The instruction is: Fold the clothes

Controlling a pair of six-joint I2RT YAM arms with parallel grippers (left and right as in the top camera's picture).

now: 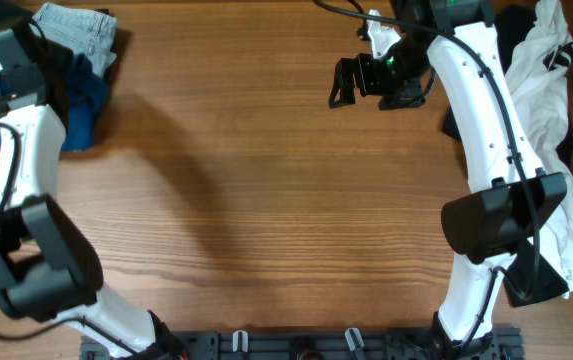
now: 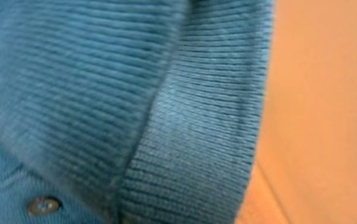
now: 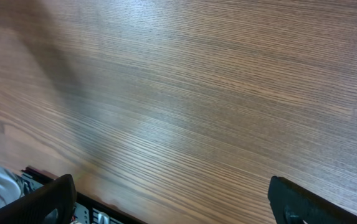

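Shirt bunched at the far left corner, not yet spread

The work is at its start. The shirt (image 1: 84, 105) lies crumpled at the far left edge of the table (image 1: 266, 180), on top of the jeans (image 1: 78, 28) and partly under the left arm. No fold has been made, and the middle of the table is bare wood

The left gripper (image 1: 46, 75) is raised above the table at the shirt with its jaws pressed together. The left wrist view shows mostly blue ribbed cloth right up against the lens, with a thick ribbed edge (image 2: 197, 124) and a button (image 2: 43, 205). The fingers themselves are out of view, so I cannot tell whether a fold is pinched between them, though the closeness suggests it

The right gripper (image 1: 338, 84) hangs spread wide over bare wood just right of the middle, holding nothing, well apart from the shirt and near the white garment (image 1: 546, 90)

Next, I judge, the shirt has to be dragged to the open middle and laid flat, which calls for the right gripper to cross over and take a second corner

The arm covers much of the shirt, so its sleeves and outline cannot be made out
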